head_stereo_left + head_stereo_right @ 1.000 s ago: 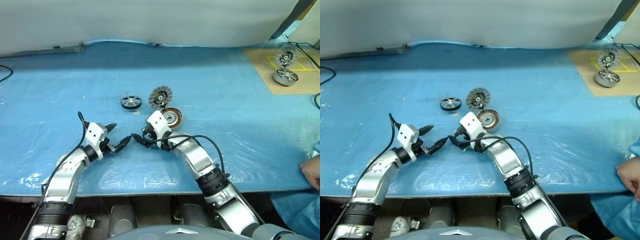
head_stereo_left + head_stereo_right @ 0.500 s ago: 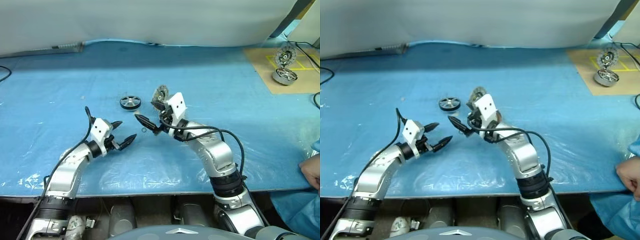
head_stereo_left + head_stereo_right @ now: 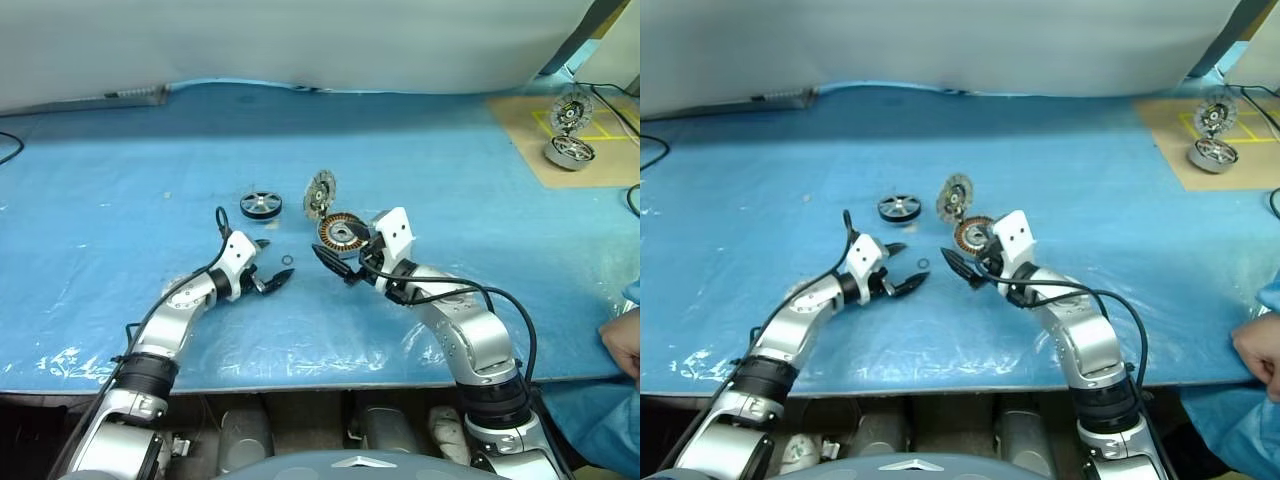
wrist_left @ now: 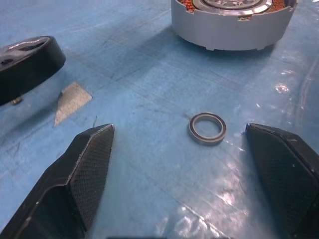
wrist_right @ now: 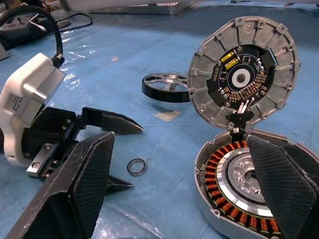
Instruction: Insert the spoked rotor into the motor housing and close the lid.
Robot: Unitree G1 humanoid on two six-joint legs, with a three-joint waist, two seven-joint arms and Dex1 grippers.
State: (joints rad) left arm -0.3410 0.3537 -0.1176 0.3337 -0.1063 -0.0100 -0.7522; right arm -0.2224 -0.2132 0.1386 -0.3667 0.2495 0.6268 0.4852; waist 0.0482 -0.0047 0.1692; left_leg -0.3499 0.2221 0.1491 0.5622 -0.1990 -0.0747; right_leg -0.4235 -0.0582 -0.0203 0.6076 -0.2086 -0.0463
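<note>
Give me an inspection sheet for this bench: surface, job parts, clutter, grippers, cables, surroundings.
Surface: blue sheet, wrinkled.
Job parts: motor housing open, windings showing; lid standing up on its hinge; spoked rotor lying flat, apart from the housing.
Clutter: small ring between the grippers; scrap of tape by the rotor.
Grippers: left gripper open, empty; right gripper open, empty.
Cables: black cable at the far left edge.
Surroundings: second motor unit on a brown board; a person's hand at the right edge.

spoked rotor [image 3: 261,204]: 2 | motor housing [image 3: 341,234]: 2 | lid [image 3: 321,192]: 2 | small ring [image 4: 207,128]: 1 | pincer [image 3: 268,270]: 2
</note>
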